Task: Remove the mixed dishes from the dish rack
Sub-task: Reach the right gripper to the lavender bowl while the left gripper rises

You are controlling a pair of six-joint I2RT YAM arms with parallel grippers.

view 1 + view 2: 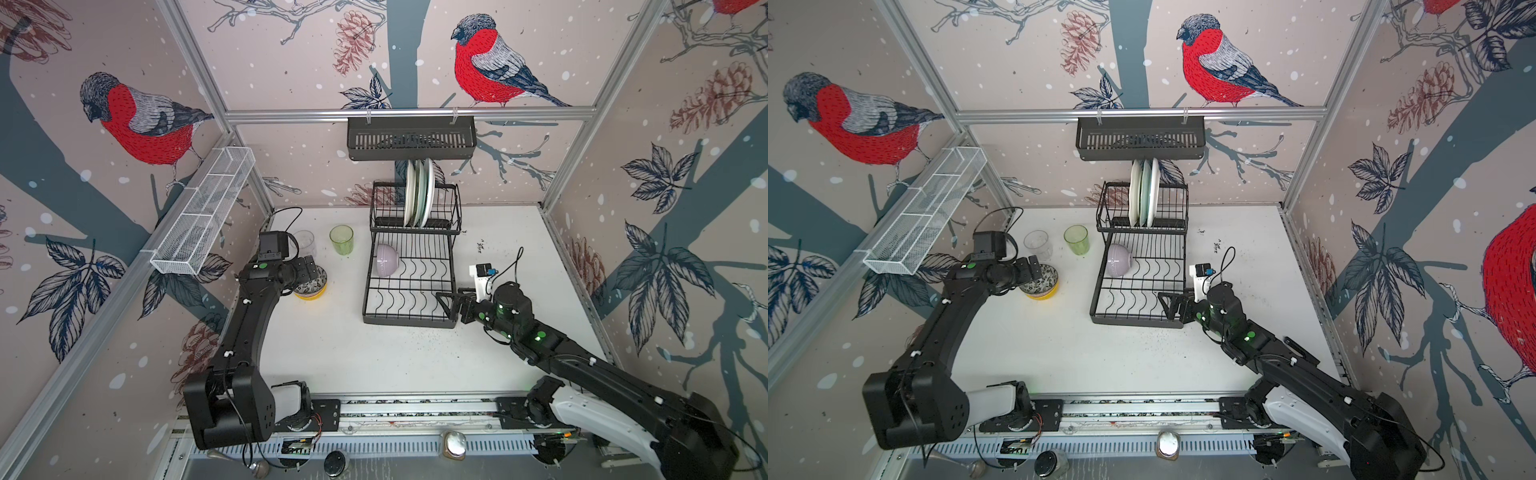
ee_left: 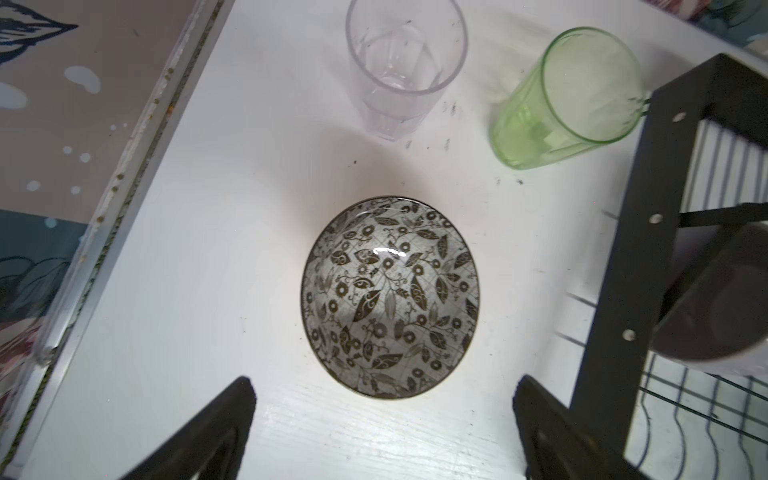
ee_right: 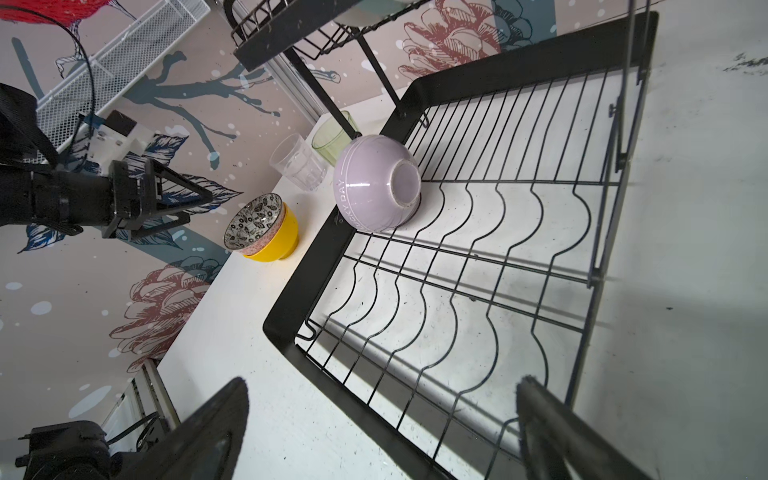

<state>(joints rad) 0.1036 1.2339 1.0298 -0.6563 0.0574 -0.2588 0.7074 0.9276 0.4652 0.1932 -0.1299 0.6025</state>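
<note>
Hovering over the leaf-patterned ceramic bowl (image 2: 390,299), the left gripper (image 2: 384,379) gaped; the right gripper (image 1: 444,306), jaws apart, sat at the black wire dish rack (image 1: 409,322)'s five o'clock.

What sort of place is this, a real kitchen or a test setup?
Probably a lab test cell, not a real kitchen: aluminium frame holding bird-print wall panels, two robot arms mounted on a front rail, and a black dish rack on a white table.
</note>
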